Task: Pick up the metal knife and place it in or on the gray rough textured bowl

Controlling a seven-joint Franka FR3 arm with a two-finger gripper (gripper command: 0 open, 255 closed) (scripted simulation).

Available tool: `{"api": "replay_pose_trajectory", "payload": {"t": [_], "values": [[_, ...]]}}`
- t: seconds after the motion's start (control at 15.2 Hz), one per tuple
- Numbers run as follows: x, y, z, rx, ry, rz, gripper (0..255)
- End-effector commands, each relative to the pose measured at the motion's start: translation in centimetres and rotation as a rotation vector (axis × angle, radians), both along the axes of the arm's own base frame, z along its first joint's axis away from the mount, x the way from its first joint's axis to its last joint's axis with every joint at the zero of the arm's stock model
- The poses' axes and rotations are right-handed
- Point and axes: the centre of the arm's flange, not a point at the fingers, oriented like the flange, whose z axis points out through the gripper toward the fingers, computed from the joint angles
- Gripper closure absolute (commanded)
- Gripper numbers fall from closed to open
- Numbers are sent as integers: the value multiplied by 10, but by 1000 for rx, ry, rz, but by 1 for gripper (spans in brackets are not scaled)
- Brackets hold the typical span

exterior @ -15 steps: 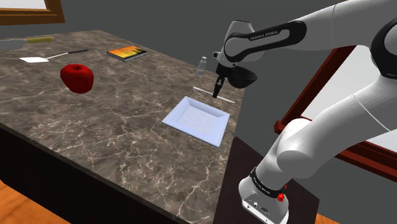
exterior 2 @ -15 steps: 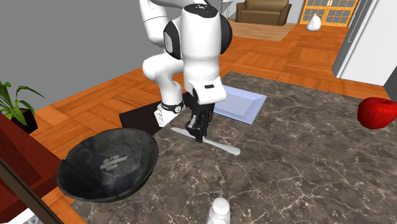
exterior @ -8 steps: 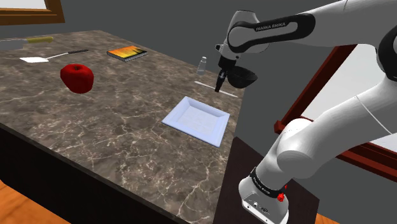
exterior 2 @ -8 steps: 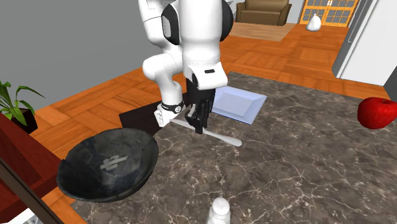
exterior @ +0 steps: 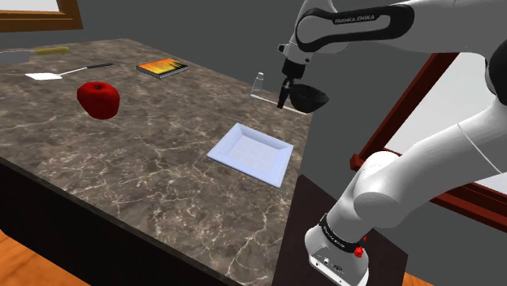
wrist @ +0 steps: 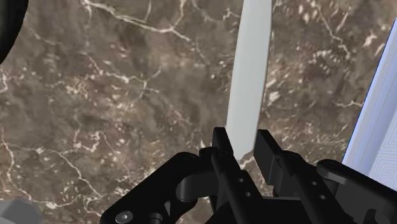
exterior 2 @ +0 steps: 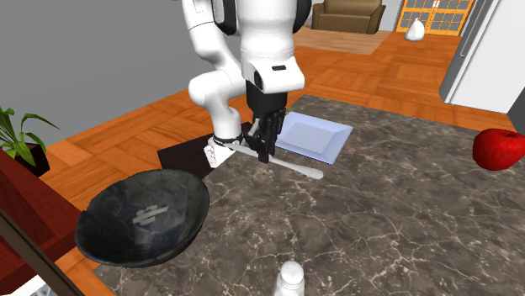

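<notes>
In the second exterior view, a pale square plate [exterior 2: 324, 134] is seen at 2 o'clock from the hand [exterior 2: 265, 151]. A dark bowl [exterior 2: 109, 202] is seen at 7 o'clock, a shaker [exterior 2: 289, 279] at 6 o'clock, and a red apple [exterior 2: 498, 148] well apart at 3 o'clock. "FRANKA EMIKA" can be read on the arm [exterior: 357, 20]. The knife [exterior 2: 294, 166] is pinched crosswise between the hand's fingers over the marbled desk [exterior 2: 404, 227], with its longer end stretched toward 4 o'clock.
</notes>
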Motion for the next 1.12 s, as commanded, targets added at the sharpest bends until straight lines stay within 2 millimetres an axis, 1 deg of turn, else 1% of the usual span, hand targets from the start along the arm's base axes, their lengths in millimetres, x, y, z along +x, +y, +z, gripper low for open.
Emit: {"api": "replay_pose_trajectory", "payload": {"t": [0.0,0.99,1.06], "values": [[-1,0,11,0,0,0,255],[-1,0,90,0,0,0,255],[-1,0,92,0,0,0,255]]}}
